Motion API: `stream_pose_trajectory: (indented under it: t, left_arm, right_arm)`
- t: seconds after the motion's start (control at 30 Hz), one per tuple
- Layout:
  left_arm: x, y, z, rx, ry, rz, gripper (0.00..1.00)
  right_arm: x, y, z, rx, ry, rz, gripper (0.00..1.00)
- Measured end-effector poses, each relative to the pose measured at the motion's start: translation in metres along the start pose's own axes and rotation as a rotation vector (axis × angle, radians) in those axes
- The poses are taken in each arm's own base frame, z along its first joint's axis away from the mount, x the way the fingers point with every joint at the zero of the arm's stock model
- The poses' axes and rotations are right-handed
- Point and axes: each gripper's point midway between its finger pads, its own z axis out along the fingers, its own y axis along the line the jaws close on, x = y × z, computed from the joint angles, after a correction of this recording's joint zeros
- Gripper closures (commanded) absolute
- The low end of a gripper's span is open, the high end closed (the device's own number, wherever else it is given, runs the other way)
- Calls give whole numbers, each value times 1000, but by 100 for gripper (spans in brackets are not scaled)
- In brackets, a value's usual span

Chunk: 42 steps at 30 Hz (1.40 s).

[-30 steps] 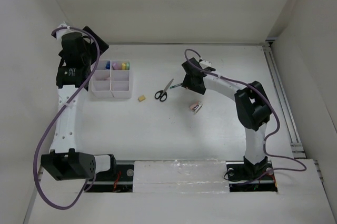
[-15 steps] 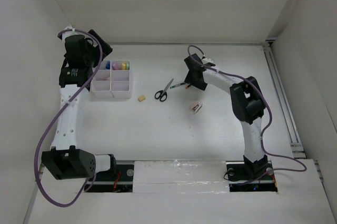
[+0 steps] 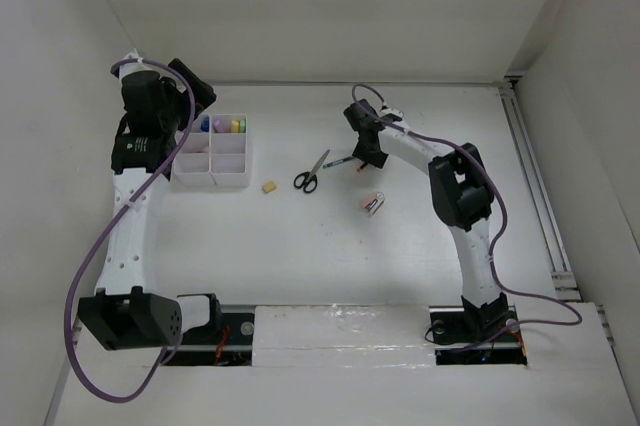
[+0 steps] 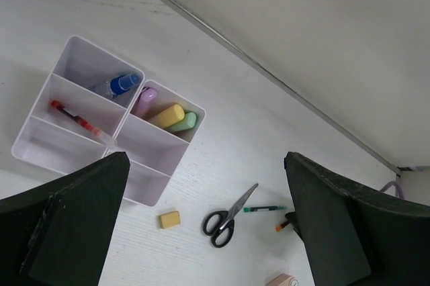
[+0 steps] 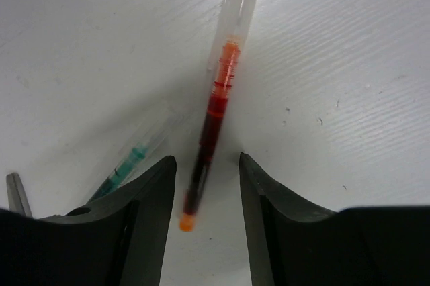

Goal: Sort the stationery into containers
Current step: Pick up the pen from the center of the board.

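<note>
In the tray (image 4: 47, 146), bottle (image 4: 117, 85), markers (image 4: 166, 115), pen (image 4: 77, 119); left end effector (image 4: 205, 172) spread, right end effector (image 5: 207, 165) seemingly too

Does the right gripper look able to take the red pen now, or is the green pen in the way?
Probably yes. The red pen lies between the open fingers of the right gripper, touching neither. The green pen lies outside one finger, so it seems clear of the grip.

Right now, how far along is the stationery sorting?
Done: bottle, three markers and one thin pen sit in the tray. In hand: the right tool straddles a red pen, not yet gripping. Left: scissors, green pen, eraser and a small pink item on the table.
</note>
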Motion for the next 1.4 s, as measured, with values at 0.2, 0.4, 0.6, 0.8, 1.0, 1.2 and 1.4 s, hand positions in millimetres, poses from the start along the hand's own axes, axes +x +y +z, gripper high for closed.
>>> stream_pose_trajectory:
  t: [0.2, 0.4, 0.6, 0.8, 1.0, 1.2, 1.4]
  left_arm:
    - [-2, -1, 0, 6, -6, 0, 0]
    - [-2, -3, -1, 12, -7, -1, 0]
    - [7, -18, -4, 100, 47, 5, 0]
    - [40, -61, -2, 379, 221, 18, 0]
    - [90, -74, 0, 579, 427, -25, 0]
    - [112, -78, -9, 684, 510, -54, 0]
    - [117, -85, -20, 780, 543, -68, 0]
  right_arm:
    - [1, -10, -1, 55, -13, -8, 79]
    - [3, -16, -1, 58, -25, 20, 100]
    - [8, -38, -9, 52, -21, 33, 100]
    - [11, -61, -49, -31, -54, -131, 100]
    - [-5, 16, -138, -575, -175, -353, 100]
    - [-2, 88, -236, -1026, -287, -515, 100]
    - [23, 148, -301, -1292, -294, -614, 100]
